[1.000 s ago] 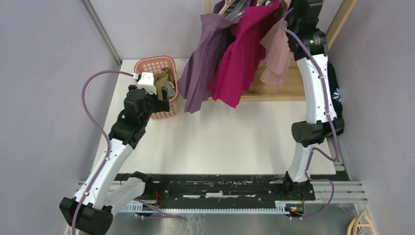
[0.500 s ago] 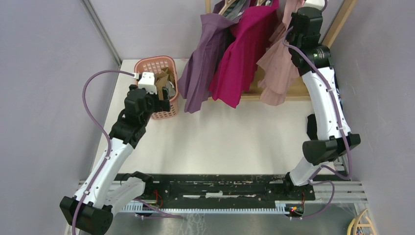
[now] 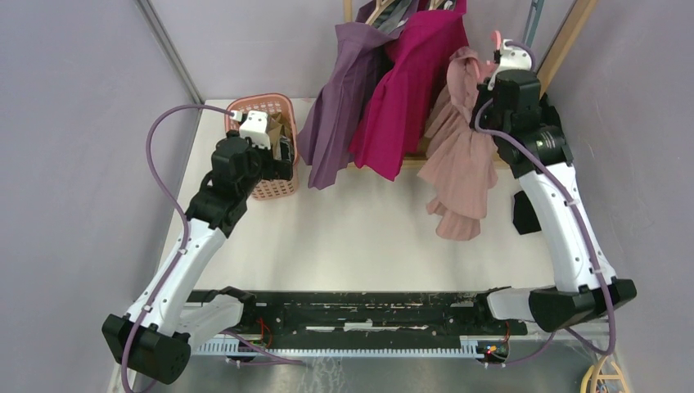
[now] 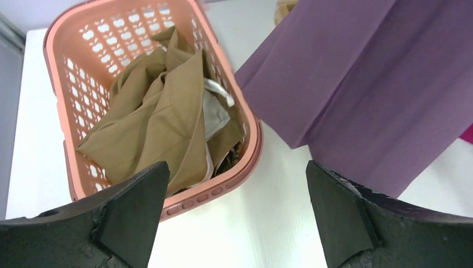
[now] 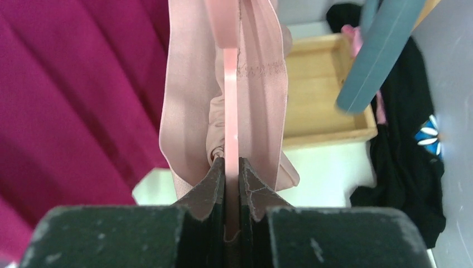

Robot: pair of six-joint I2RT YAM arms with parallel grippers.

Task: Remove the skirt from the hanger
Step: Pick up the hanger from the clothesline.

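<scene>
The left tool [image 4: 237,166] is hovering with fingers wide apart over the near rim of the pink basket [image 4: 51,50], which is holding a tan garment [image 4: 162,117]; a purple garment [image 4: 357,84] is hanging just to its right. Bare tabletop [image 3: 368,237] is lying open between the arms. The right tool [image 5: 231,163] is clamping the pink hanger [image 5: 230,95], the pink skirt [image 3: 462,164] draping from it, a magenta garment [image 5: 72,100] crowding its left

Left gripper [image 4: 235,173] — jaws wide apart, right gripper [image 5: 231,164] pinched closed (arm raised)
</scene>
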